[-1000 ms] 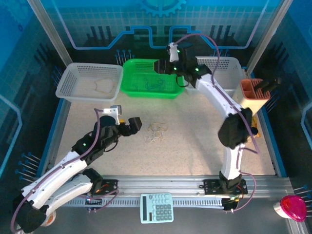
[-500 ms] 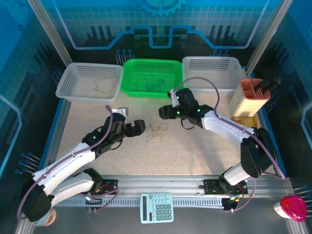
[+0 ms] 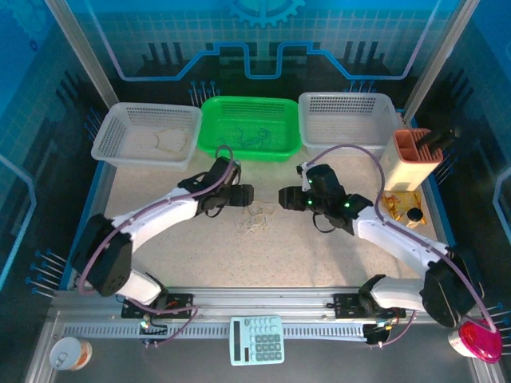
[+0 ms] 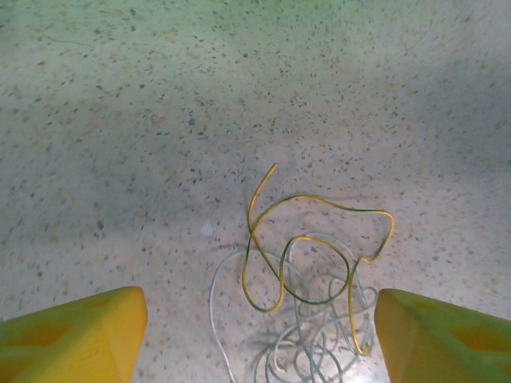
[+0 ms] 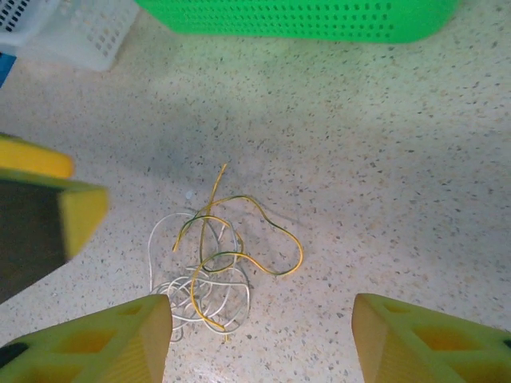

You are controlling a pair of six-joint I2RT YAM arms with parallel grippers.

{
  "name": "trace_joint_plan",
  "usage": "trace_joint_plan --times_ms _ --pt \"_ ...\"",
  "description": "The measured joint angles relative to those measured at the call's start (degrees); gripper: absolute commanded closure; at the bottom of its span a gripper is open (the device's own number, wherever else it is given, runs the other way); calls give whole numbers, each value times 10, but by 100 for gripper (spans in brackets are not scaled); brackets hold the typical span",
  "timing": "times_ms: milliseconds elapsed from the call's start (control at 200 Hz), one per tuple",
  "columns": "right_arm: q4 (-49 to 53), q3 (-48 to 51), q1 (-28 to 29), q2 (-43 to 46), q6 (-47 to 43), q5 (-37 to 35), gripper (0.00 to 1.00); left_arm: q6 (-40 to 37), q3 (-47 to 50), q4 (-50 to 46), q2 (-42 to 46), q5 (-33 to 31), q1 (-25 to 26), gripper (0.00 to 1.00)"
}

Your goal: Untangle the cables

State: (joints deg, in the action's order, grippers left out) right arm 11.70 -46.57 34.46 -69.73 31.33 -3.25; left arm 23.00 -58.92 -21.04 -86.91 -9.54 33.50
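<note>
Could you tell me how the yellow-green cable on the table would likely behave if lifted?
The yellow-green cable forms open loops, so it is probably light and slightly springy. It overlaps the white cables, so it would likely drag them along.

The cables [image 3: 256, 217] lie on the table [image 3: 319, 255]. Relative to them, the left gripper [image 3: 244, 195] is just behind-left, the right gripper [image 3: 285, 197] just behind-right, and the basket [image 3: 249, 152] farther behind.

No legible text, calculator [image 3: 256, 338] keys perhaps marked, too small
</note>
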Motion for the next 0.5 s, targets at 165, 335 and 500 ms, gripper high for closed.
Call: trace_joint_plan --times_ms 165,335,500 --pt "3 33 0 58 24 -11 38 -35 -56 -15 -90 -1 0 35" --pt "11 56 0 83 39 -13 37 -55 -96 -19 -159 -1 0 42" --pt "15 69 0 93 47 -13 38 -66 -115 -23 -199 -2 0 47"
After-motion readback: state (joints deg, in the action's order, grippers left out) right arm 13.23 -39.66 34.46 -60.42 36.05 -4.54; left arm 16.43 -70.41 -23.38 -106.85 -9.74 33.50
